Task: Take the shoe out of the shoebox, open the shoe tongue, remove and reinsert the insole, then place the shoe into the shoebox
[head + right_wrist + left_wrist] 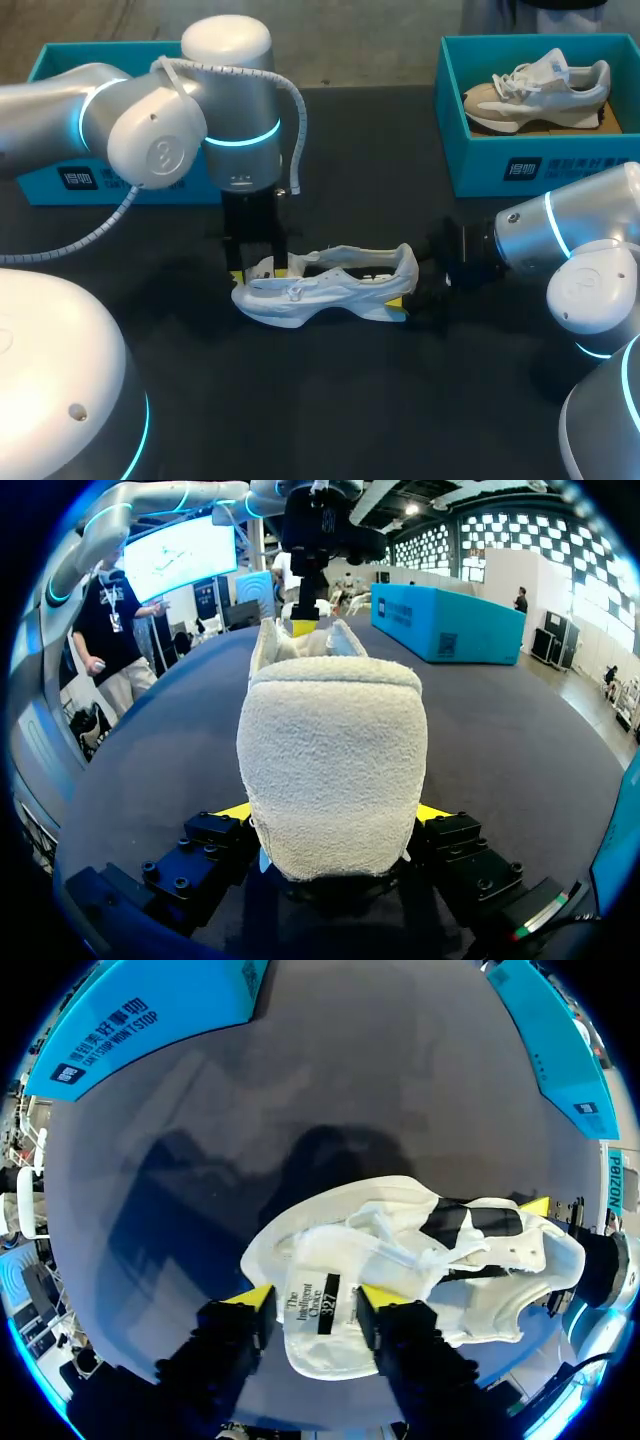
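1. Shoe (320,290): white trainer, upright on its sole mid-table, toe left, heel right.
2. Left shoebox (40,62): teal, open, far left corner.
3. Right shoebox (590,165): teal, open, far right; holds a beige shoe (535,90).

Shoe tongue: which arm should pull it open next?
Left. The left gripper stands over the forefoot with the tongue pinched between its fingertips. The right gripper clamps the heel of the white shoe and looks better used as the anchor.

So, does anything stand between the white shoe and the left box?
Only my own left arm: it stands between the shoe and that box, while the left gripper grips the shoe. Nothing else shows between them.
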### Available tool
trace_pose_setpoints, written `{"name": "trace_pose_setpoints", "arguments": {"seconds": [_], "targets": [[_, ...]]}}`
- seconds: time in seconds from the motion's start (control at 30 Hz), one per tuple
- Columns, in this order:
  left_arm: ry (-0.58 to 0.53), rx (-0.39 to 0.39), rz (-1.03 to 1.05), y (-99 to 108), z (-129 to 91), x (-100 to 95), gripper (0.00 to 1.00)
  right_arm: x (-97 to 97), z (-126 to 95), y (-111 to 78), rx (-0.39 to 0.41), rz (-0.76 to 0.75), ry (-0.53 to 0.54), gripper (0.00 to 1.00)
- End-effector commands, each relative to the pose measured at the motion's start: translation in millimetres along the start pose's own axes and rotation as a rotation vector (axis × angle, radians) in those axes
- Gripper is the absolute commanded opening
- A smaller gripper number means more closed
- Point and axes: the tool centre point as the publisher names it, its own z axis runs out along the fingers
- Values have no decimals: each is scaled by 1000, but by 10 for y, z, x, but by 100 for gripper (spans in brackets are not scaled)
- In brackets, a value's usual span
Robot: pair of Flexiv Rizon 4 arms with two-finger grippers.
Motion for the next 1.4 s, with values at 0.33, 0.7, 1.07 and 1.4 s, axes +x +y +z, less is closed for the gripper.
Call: {"name": "trace_pose_setpoints", "arguments": {"seconds": [0.33, 0.7, 1.07, 1.4], "targets": [[55, 103, 104, 63, -463, 115, 100, -23, 6, -31, 1, 0, -1, 0], [104, 218, 501, -55, -868, 377, 100, -23, 6, -31, 1, 0, -1, 0], [30, 178, 1289, -172, -1141, 551, 100, -23, 6, -31, 1, 0, -1, 0], [8, 193, 1294, -261, -1163, 713, 0, -23, 6, -31, 1, 0, -1, 0]]}}
